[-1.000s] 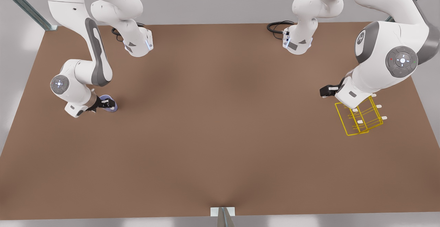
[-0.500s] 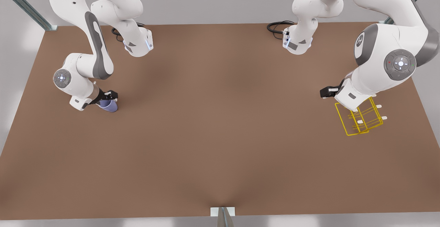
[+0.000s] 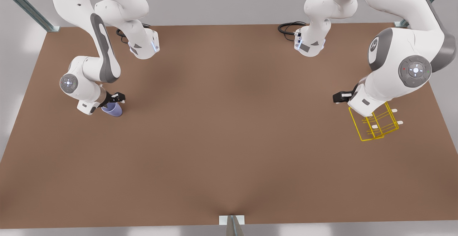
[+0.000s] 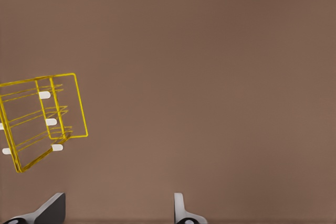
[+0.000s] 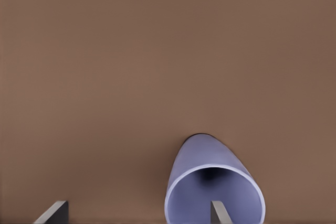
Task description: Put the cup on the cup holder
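Right gripper (image 3: 116,100), at the front view's left, has its fingers spread wide and grips nothing. In the right wrist view one finger (image 5: 218,211) sits in front of the mouth of the small pale lavender-blue tapered cup (image 5: 212,182), and the other finger is well clear to the side.

Change over the last second: the right wrist has swung a little toward the front view's right and lifted. The cup (image 3: 112,111) now shows its body just below the fingers rather than being covered by them. Cup looks upright with its open rim facing up, resting on the plain brown tabletop (image 3: 229,121). My read: grasp not yet made, gripper lining up on the rim. Whether the finger touches the rim, can't tell.

Left gripper (image 3: 340,96), at the front view's right, is also wide open and empty (image 4: 115,211). It waits just beside the thin yellow wire cup holder with white-tipped pegs (image 3: 355,123), having drifted only slightly. Holder (image 4: 51,121) stands on the table, well apart from the cup, so the whole carry across is left.
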You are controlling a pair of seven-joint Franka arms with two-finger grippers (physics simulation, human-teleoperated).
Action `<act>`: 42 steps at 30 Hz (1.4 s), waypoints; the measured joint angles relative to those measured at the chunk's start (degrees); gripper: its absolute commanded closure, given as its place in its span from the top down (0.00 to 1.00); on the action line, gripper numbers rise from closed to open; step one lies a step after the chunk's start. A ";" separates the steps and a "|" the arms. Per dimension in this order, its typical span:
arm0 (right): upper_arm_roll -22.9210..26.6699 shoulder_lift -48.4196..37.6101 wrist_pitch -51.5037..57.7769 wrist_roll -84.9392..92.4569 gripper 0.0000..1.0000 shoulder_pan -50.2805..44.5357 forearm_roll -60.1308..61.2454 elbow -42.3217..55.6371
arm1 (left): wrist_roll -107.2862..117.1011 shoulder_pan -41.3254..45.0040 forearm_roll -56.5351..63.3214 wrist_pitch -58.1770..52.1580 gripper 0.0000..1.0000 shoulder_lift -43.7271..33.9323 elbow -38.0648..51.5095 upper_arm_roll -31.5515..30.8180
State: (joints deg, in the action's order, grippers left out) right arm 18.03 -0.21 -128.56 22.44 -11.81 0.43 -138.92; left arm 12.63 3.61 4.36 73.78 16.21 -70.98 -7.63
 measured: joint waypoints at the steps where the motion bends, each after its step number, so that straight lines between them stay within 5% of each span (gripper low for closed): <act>1: 0.06 0.07 0.05 0.10 1.00 -0.10 0.00 -0.06 | 0.00 0.00 0.00 0.00 1.00 0.06 0.00 0.00; 26: 1.00 9.46 -2.54 1.41 1.00 -0.28 -0.37 -0.18 | 0.03 -0.28 0.00 -0.29 1.00 1.00 -0.02 0.00; 28: 1.02 9.86 -2.65 1.49 0.75 -0.17 -0.37 -0.12 | 0.02 -0.34 0.00 -0.28 1.00 1.00 -0.03 0.00; 34: 1.02 10.57 -2.47 1.93 0.34 -0.08 -0.41 0.58 | 0.01 -0.37 0.00 -0.26 1.00 1.00 -0.01 0.00; 38: 1.42 11.38 -2.34 2.68 0.22 -0.04 -0.30 1.26 | 0.00 -0.44 0.00 -0.19 1.00 1.37 -0.03 0.00; 42: 1.46 11.51 -0.96 3.44 0.21 -0.07 -0.14 2.95 | -0.01 -0.44 0.03 -0.10 1.00 1.43 0.02 0.00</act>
State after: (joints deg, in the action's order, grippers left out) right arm 19.49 11.30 -129.53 25.88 -11.88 0.29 -135.97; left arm 12.61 3.17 4.39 73.68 17.65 -70.96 -7.63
